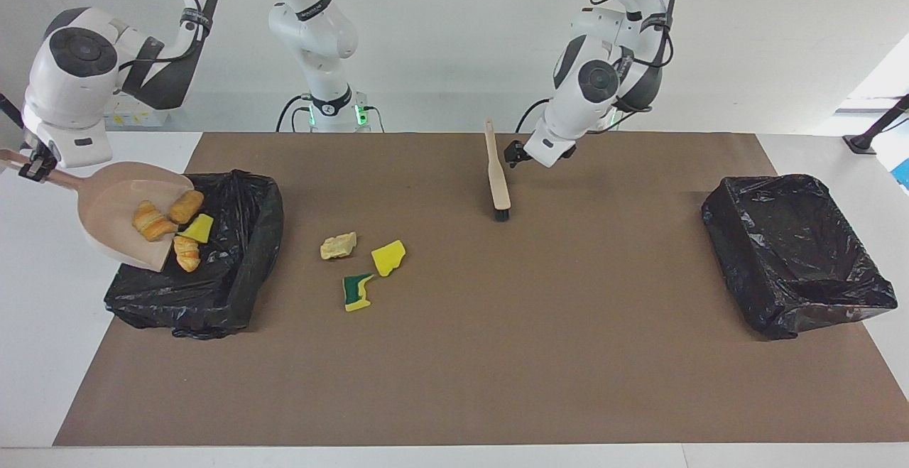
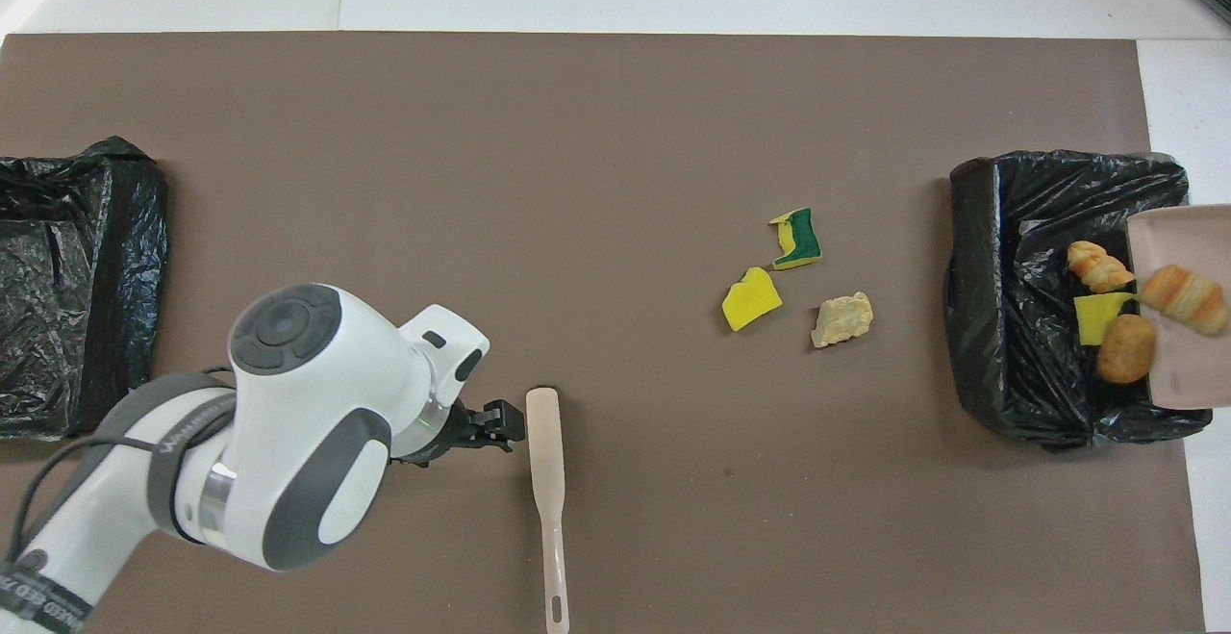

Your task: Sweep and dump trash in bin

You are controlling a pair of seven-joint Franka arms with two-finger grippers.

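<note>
While the dustpan [image 1: 117, 209] tilts over the black-lined bin [image 1: 234, 290] at the right arm's end of the table [image 1: 497, 383], the right pincer [image 1: 32, 166] pinches its handle. Two bread chunks [image 1: 167, 216] and a yellow sponge piece [image 1: 197, 229] sit at the pan's lip, and another bread chunk [image 1: 187, 253] is at the bin's edge. Three scraps [image 1: 366, 262] lie on the table beside that bin. The left pincer [image 1: 513, 153] hangs spread just beside the brush [image 1: 497, 177], apart from it. A second lined bin [image 1: 795, 255] sits at the left arm's end.

From overhead, the left pincer [image 2: 500, 422] sits beside the brush [image 2: 546, 509], and the three scraps [image 2: 798, 278] lie near the bin [image 2: 1000, 326] under the dustpan [image 2: 1183, 326].
</note>
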